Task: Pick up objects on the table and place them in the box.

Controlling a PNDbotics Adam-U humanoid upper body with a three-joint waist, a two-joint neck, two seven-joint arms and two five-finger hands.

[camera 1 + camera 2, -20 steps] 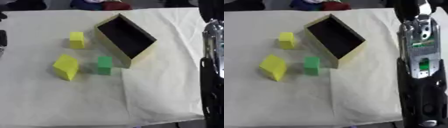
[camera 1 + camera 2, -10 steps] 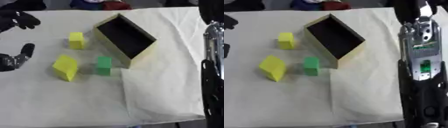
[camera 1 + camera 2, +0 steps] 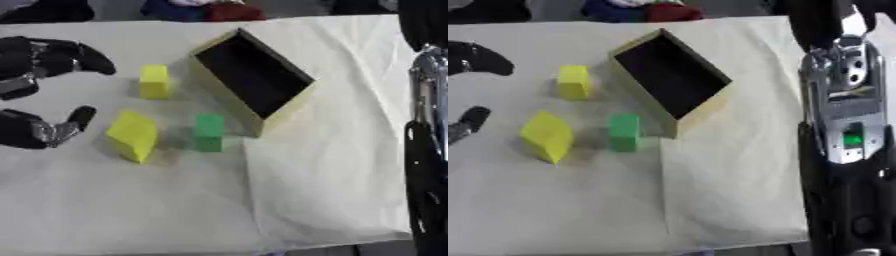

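An open box (image 3: 254, 82) with yellow walls and a dark inside lies slantwise at the table's middle back. A small yellow block (image 3: 154, 80) stands to its left. A larger yellow block (image 3: 133, 135) lies tilted nearer the front left, and a green block (image 3: 208, 132) stands beside the box's near corner. My left hand (image 3: 44, 95) is at the left edge, open, fingers and thumb spread wide, just left of the larger yellow block and holding nothing. Of my right arm (image 3: 846, 150) only the silver and black forearm shows along the right edge; its hand is out of view.
A cream cloth (image 3: 324, 170) covers the table, with a fold line running down its middle front. Dark and red things (image 3: 188, 9) lie beyond the far edge.
My left hand has come in from the left edge toward the yellow blocks, further in than half a second ago. The blocks and box stay put.
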